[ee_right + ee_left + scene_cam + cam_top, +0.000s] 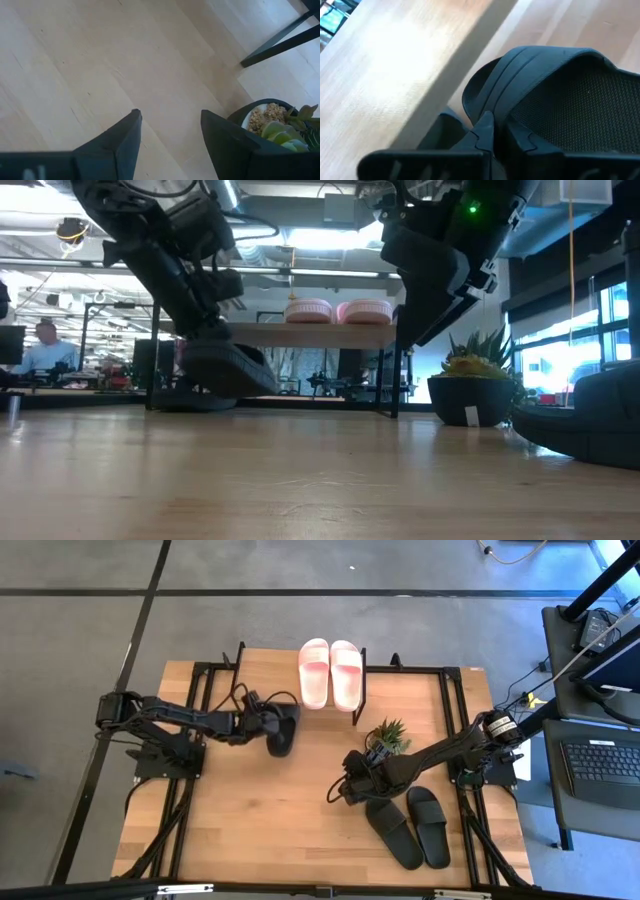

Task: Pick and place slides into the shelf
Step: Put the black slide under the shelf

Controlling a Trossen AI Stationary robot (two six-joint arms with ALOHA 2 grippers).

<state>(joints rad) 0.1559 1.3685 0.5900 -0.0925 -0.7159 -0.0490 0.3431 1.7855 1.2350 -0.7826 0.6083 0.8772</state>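
One black slide is clamped in our left gripper; right gripper hovers apart. Next, we judge, carry it to the shelf.

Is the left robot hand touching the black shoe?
Touching. In the left wrist view, the left gripper is pinched on the strap of the black slide. The low view shows that slide hanging from it, tilted, above the table.

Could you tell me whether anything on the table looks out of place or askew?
Mostly tidy: the pink pair sits neatly on the shelf, and a black pair lies side by side on the table. The one odd item is a black slide tilted off the tabletop, because the left claw holds it. The right claw is open near the plant.
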